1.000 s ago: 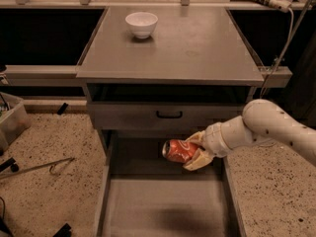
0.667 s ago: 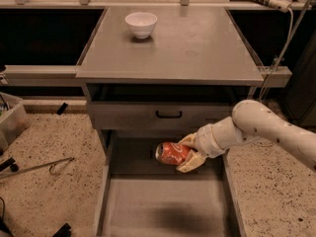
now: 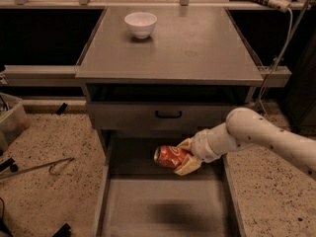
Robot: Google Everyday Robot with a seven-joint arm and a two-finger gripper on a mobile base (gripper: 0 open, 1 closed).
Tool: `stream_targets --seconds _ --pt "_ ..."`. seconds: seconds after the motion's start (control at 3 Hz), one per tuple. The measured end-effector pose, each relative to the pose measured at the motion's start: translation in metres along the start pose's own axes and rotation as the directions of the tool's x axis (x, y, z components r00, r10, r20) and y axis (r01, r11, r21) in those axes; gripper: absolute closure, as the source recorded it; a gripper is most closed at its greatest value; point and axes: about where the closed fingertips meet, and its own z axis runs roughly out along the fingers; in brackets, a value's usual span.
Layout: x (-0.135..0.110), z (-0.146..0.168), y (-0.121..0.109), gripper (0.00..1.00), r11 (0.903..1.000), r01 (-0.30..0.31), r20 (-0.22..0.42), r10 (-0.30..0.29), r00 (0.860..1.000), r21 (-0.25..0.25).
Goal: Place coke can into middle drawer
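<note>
The coke can (image 3: 170, 156), red-orange with a silver end, lies sideways in my gripper (image 3: 183, 156), which is shut on it. The arm reaches in from the right. The can hangs over the back part of the open middle drawer (image 3: 163, 211), a wide grey tray pulled out toward the camera, just below the closed drawer front with a black handle (image 3: 168, 114). The can's shadow falls on the drawer floor.
A white bowl (image 3: 140, 23) stands on the grey cabinet top (image 3: 187, 48) at the back left. A cable hangs at the right (image 3: 281, 48). A clear bin (image 3: 10, 120) and a metal rod (image 3: 39, 166) lie on the speckled floor at left.
My gripper has carried the can a little to the left and slightly down over the open drawer.
</note>
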Motion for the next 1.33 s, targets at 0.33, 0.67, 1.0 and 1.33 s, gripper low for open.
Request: stream_targets --seconds 0.33,0.67,1.0,1.33 --pt "0.058 0.064 0.02 1.0 0.9953 -0.096 -0.135 0.096 0.986 0.002" --pt "0.119 0.107 0.031 1.0 0.9854 -0.164 -0.272 0.171 0.947 0.047" --pt "0.128 0.108 0.012 1.0 0.969 -0.211 -0.274 0.239 0.931 0.129" --pt "0.129 0.107 0.013 1.0 0.9684 -0.213 -0.273 0.241 0.931 0.13"
